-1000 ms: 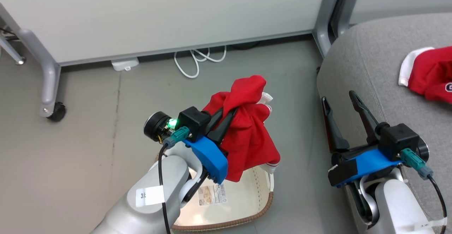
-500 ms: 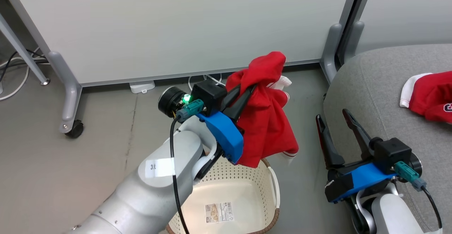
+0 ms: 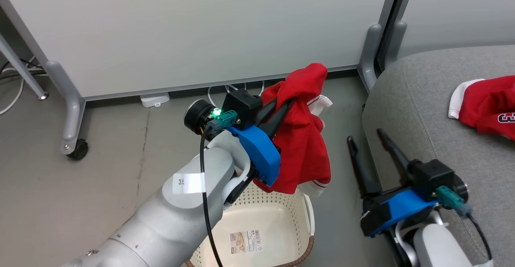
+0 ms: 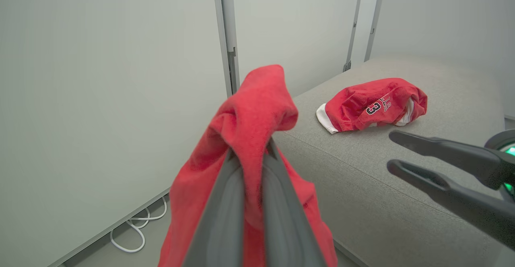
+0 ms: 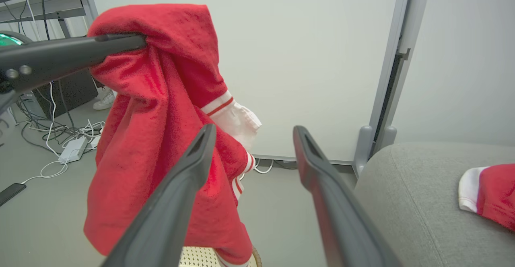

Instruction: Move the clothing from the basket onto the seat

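Hanging over the basket point(image 3: 277, 197) in the head view, a striped garment point(image 3: 305, 150) is pinched in the left tool point(image 3: 283, 109); the right tool point(image 3: 365, 136) gapes wide and empty beside the seat point(image 3: 422, 110). Left wrist view: the numbered garment point(image 4: 374, 104) lies on the seat. Right wrist view: the striped garment hangs just beyond the spread right tool.

- The basket point(image 3: 281, 199) sits on the floor point(image 3: 120, 178), left of the seat point(image 3: 422, 110).
- One garment point(image 3: 305, 146) hangs from the left gripper point(image 3: 287, 103), above the basket.
- A second garment point(image 3: 487, 110) lies on the seat, towards its right.
- The right gripper point(image 3: 365, 135) stands between the hanging garment and the seat's left edge.
- A panel point(image 3: 201, 29) stands behind them.
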